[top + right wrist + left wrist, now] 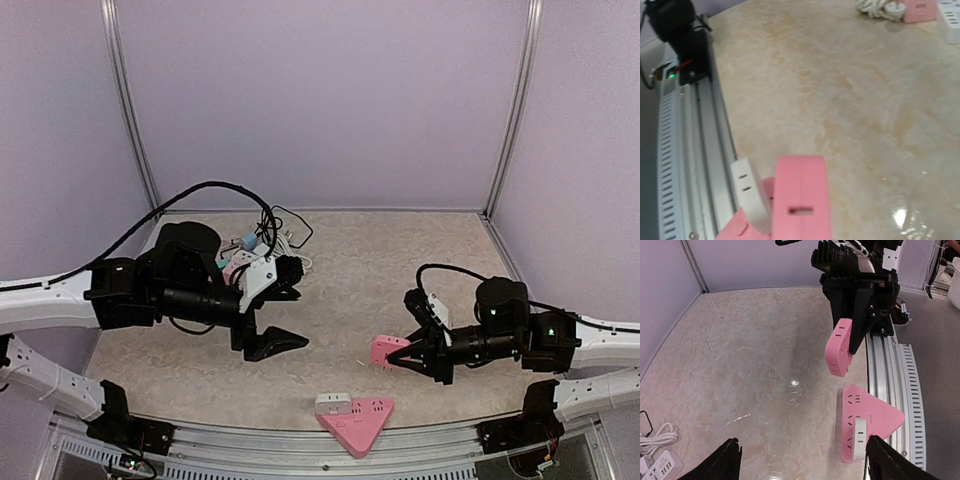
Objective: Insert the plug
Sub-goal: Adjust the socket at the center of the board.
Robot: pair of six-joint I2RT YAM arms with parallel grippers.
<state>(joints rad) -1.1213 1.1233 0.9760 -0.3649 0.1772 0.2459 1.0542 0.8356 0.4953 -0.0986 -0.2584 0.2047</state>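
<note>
Several loose things crowd the table at about 10 o'clock in the top view: a tangle of cables and power strips, pink and white, lying just behind the left arm. At 6 o'clock, against the metal rail along the near edge, lies a pink triangular socket block with a white adapter sitting on its left corner. The adapter takes up that corner, while the rest of the block's face shows bare socket holes. The left pincer hangs over the left middle of the table, spread wide with nothing between its fingers. Its own camera looks across bare table at the other arm. Nothing lies on the stretch between the two arms. The pink plug is clamped in the right pincer, whose dark fingers close on its rear part so that its front sticks out toward 9 o'clock. In the left wrist view the plug hangs from that pincer, and the socket block lies flat lower in that picture, apart from it. From the plug, the socket block sits near at about 7 o'clock in the top view, with a strip of bare table between them. The right wrist view shows the plug in the foreground with a slot in its end, and the white adapter just to its left.
</note>
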